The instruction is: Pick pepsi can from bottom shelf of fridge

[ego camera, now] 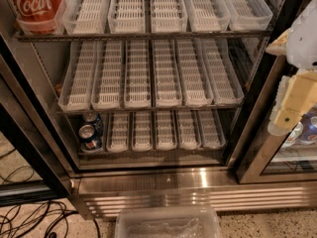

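Gleaming silver-topped, blue pepsi can stands left; claw far right.

The pepsi can is shiny metal with a silver top. The bottom shelf has whitish plastic lanes (dull, with slats). The fridge has a shiny steel base with ribs. The gripper, at the right edge, looks like smooth cream plastic.
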Controlling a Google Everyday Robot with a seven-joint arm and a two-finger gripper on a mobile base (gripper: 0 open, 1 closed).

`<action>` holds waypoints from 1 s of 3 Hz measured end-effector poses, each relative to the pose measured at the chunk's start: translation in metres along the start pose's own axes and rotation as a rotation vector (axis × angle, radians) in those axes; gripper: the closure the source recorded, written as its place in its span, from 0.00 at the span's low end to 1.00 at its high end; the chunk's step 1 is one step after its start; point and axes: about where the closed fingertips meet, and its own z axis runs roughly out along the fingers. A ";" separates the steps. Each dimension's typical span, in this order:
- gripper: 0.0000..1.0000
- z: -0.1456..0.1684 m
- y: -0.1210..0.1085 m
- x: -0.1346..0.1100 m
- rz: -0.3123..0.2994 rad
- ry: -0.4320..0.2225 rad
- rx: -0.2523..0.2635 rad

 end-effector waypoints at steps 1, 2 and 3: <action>0.00 0.000 0.000 0.000 0.000 0.000 0.000; 0.00 0.006 0.004 -0.005 0.012 -0.022 0.001; 0.00 0.035 0.024 -0.016 0.059 -0.068 -0.018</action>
